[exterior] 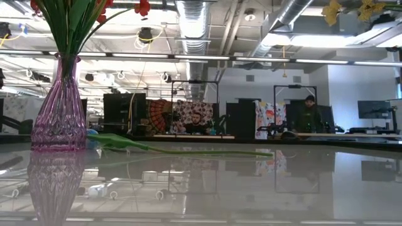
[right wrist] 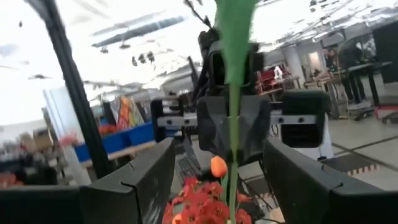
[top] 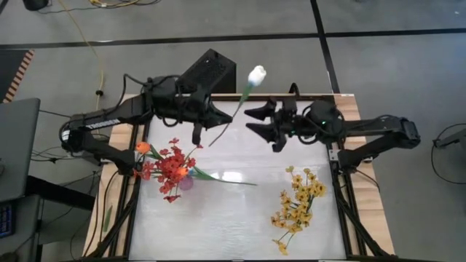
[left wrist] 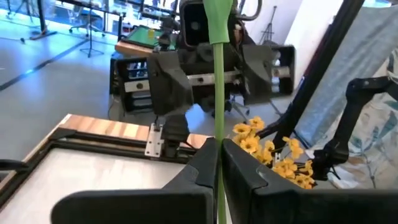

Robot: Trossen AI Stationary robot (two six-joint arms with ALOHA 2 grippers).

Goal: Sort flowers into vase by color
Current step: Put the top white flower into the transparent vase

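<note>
My left gripper (top: pixel 215 124) is shut on the green stem of a white-bud flower (top: pixel 256 74), held in the air over the table's far middle. My right gripper (top: pixel 250 121) is open, facing it from the right. In the right wrist view the stem (right wrist: pixel 233 124) shows between the spread fingers (right wrist: pixel 217 149), apart from both. A purple vase (exterior: pixel 59 107) near the left edge holds red blossoms (top: pixel 171 167) and an orange tulip (top: pixel 143 148). The yellow sprays (top: pixel 297 204) are at the near right. My left gripper pinches the white flower's stem (left wrist: pixel 217 158) between its two fingers, around the middle, well above the cut end (top: pixel 211 144). The fingers come level from the table's left and lie across the stem. The flower is lifted clear, its bud slanting up toward the far edge.
One loose green stem (top: pixel 226 178) lies flat on the table beside the purple vase, also visible as stem (exterior: pixel 157 147) in the low view. A black box (top: pixel 211 71) sits at the far edge behind the left arm. People sit at desks in the room beyond.
</note>
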